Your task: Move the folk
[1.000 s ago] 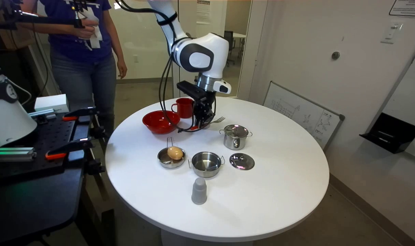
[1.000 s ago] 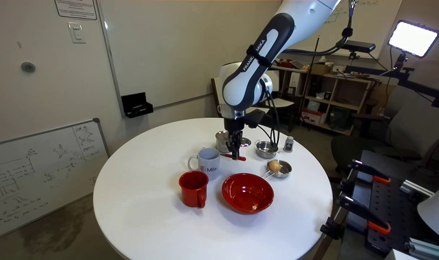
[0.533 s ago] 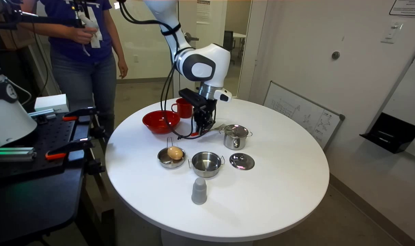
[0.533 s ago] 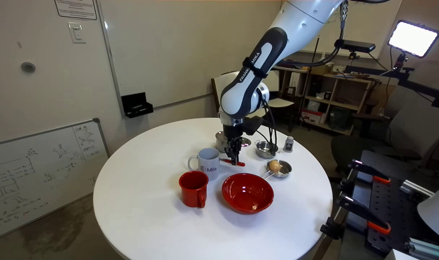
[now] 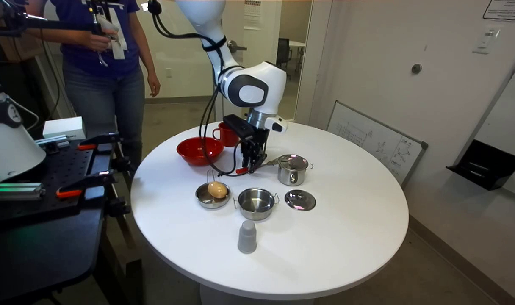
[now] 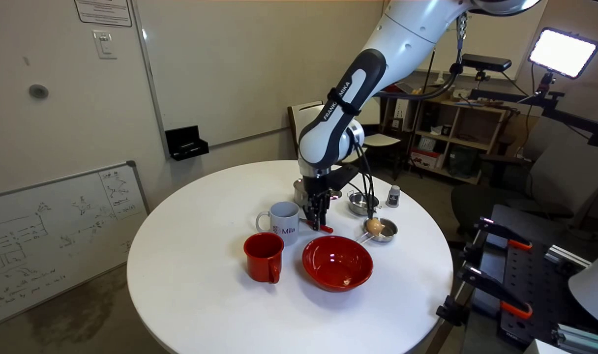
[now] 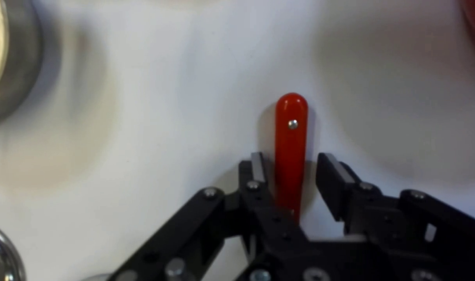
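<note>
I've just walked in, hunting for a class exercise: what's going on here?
A white robot arm reaches down over a round white table, its open jaws on either side of a red-handled metal fork. The wrist view shows gaps on both sides, so it looks ungripped right now. A person in a blue T-shirt stands back from the table, touching nothing on it.

In an exterior view, the fork (image 5: 242, 170) lies right of the bowl (image 5: 193, 155). Nearer, the pan (image 5: 202, 197) holds an egg (image 5: 217, 189).
</note>
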### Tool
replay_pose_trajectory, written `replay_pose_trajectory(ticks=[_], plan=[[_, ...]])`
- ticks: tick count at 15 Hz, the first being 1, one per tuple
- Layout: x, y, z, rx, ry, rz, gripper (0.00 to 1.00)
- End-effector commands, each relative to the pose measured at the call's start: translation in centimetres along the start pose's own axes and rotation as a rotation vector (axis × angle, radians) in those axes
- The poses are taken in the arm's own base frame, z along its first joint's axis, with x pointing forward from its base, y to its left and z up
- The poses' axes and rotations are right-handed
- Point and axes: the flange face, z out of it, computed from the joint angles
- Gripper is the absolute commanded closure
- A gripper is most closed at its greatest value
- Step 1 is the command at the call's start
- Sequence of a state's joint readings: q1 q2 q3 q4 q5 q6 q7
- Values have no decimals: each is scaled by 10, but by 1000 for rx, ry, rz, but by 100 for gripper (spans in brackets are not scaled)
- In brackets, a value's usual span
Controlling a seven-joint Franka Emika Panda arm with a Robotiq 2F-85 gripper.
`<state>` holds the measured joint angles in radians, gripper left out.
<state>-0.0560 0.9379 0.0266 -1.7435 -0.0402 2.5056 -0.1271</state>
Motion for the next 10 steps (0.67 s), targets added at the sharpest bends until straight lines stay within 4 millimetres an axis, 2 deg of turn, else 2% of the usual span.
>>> replay_pose_trajectory(ticks=[1, 5, 8, 10], plan=[[4, 4, -3, -11, -3, 47, 27], [-3, 11, -21, -44, 14, 88, 0], [-12, 19, -46, -61, 44, 146, 0], [-20, 21, -70, -55, 83, 193, 0]])
